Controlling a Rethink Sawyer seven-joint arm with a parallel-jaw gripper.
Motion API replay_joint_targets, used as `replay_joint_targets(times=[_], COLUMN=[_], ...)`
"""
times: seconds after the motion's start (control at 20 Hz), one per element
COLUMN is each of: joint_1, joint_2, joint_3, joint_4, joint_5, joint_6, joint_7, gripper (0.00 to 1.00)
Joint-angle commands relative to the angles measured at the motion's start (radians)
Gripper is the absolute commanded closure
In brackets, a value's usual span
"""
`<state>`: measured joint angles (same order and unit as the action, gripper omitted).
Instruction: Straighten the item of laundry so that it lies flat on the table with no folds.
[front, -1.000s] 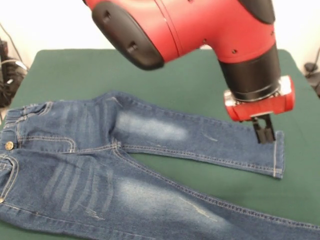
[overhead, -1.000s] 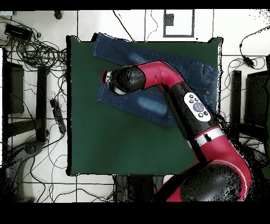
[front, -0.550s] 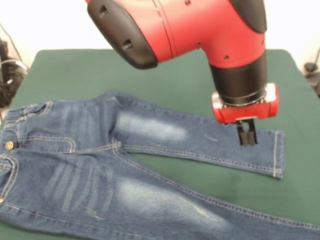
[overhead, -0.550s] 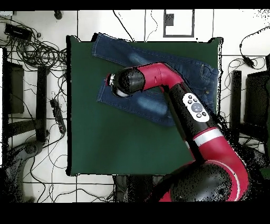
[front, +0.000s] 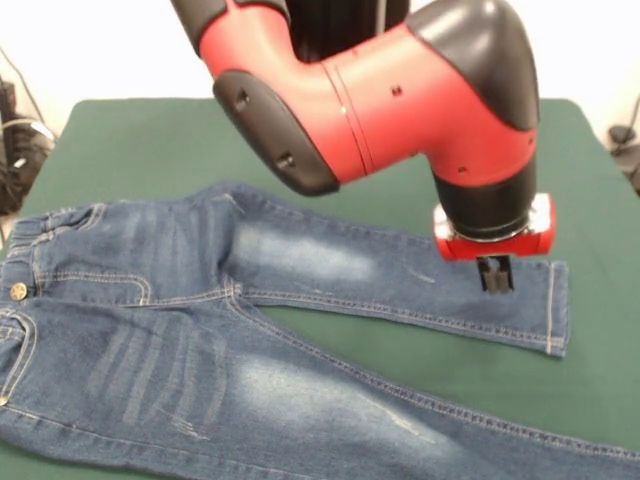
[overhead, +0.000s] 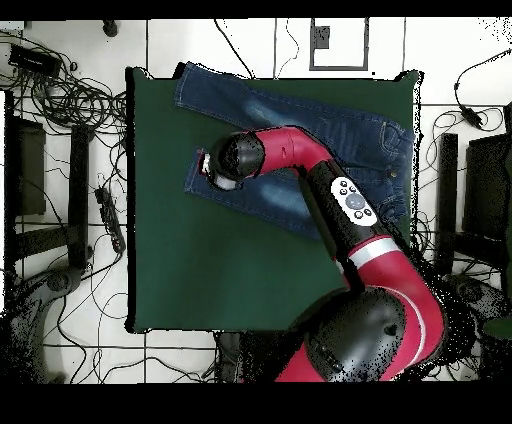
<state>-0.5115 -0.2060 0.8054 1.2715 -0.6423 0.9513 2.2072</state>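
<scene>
The item of laundry, a small pair of blue jeans (front: 200, 310), is spread on the green table (front: 150, 150). Its waist is at the left and both legs run to the right. The far leg ends in a hem (front: 555, 310); the near leg leaves the picture at the bottom right. My gripper (front: 497, 275) points down at a slight tilt on the far leg, just left of the hem. Its dark fingers stand close together, shut, with no cloth seen between them. In the overhead view the jeans (overhead: 300, 115) lie along the table's (overhead: 220, 270) top edge, and the arm's wrist (overhead: 225, 160) hides the gripper.
The red and black arm (front: 380, 90) hangs low over the far half of the table. Cables (overhead: 60, 100) and stands (overhead: 80, 190) lie on the floor around the table. Bare green cloth (overhead: 230, 280) fills the lower half of the overhead view.
The gripper moved left along the far leg, away from the hem, then held near the same spot. The arm's upper links swung over and now sit lower than before.
</scene>
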Motion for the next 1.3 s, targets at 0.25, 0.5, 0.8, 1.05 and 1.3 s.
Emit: replay_joint_targets(times=[0.25,0.5,0.8,1.05,1.3], joint_1=[0.088,0.128,0.154,0.139,0.099], joint_2=[0.152,0.215,0.259,0.273,0.265], joint_3=[-0.112,-0.136,-0.158,-0.149,-0.141], joint_4=[-0.102,-0.203,-0.261,-0.237,-0.152], joint_5=[-0.005,-0.024,-0.081,-0.167,-0.285], joint_6=[0.176,0.218,0.189,-0.047,-0.371], joint_7=[-0.202,-0.208,-0.210,-0.223,-0.242], gripper=[1.00,1.00,1.00,1.00,1.00])
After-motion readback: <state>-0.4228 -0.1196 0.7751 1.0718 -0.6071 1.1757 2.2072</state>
